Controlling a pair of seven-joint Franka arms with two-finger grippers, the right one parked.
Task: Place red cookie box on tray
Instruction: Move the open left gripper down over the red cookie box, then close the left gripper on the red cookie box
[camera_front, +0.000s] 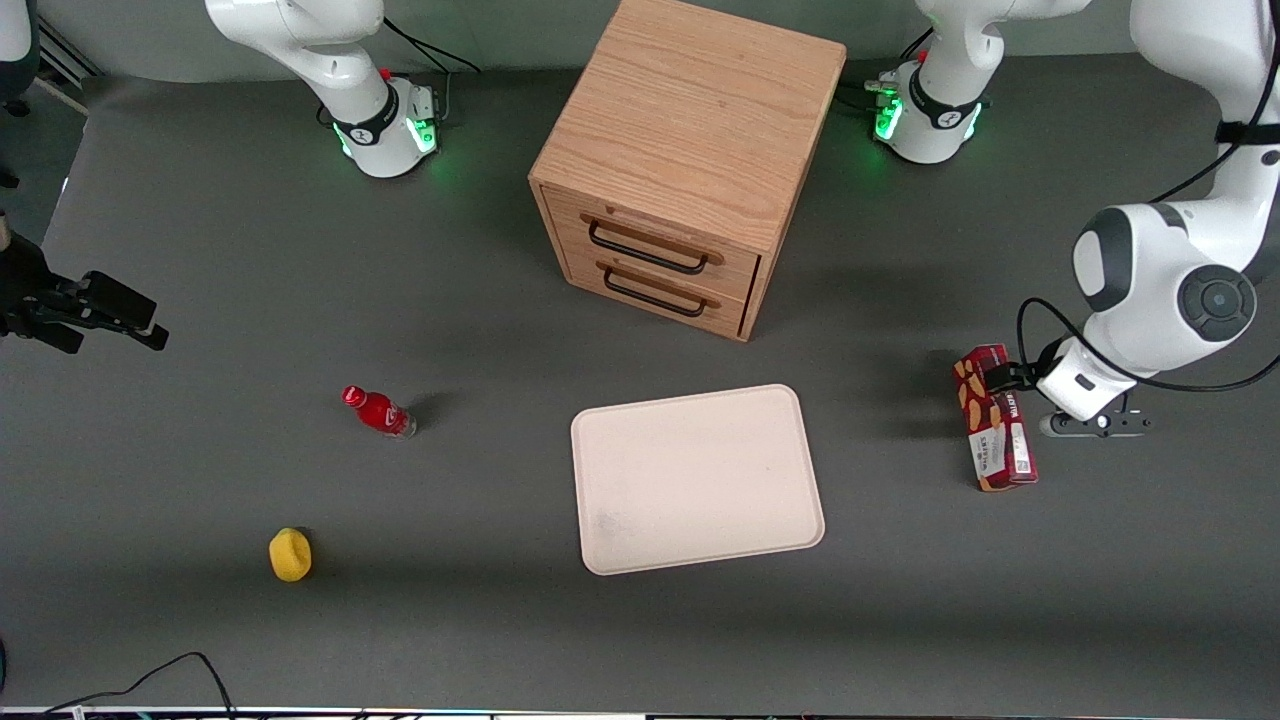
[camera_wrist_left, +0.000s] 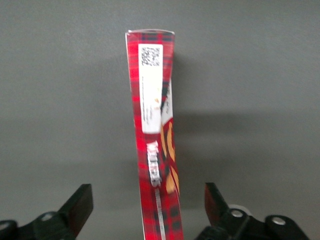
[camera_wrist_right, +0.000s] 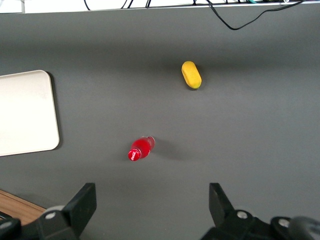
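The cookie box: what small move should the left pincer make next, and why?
Probably lower a little and close. The pincer is open, its fingers standing apart on either side of the narrow cookie box without touching it. The box lies on the table toward the working arm's end, away from the tray, so it must be gripped first.

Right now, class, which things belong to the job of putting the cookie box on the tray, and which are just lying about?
Job: cookie box; tray; hand, open, astride the box.
Lying about: red bottle; yellow lump; wooden drawer cabinet.
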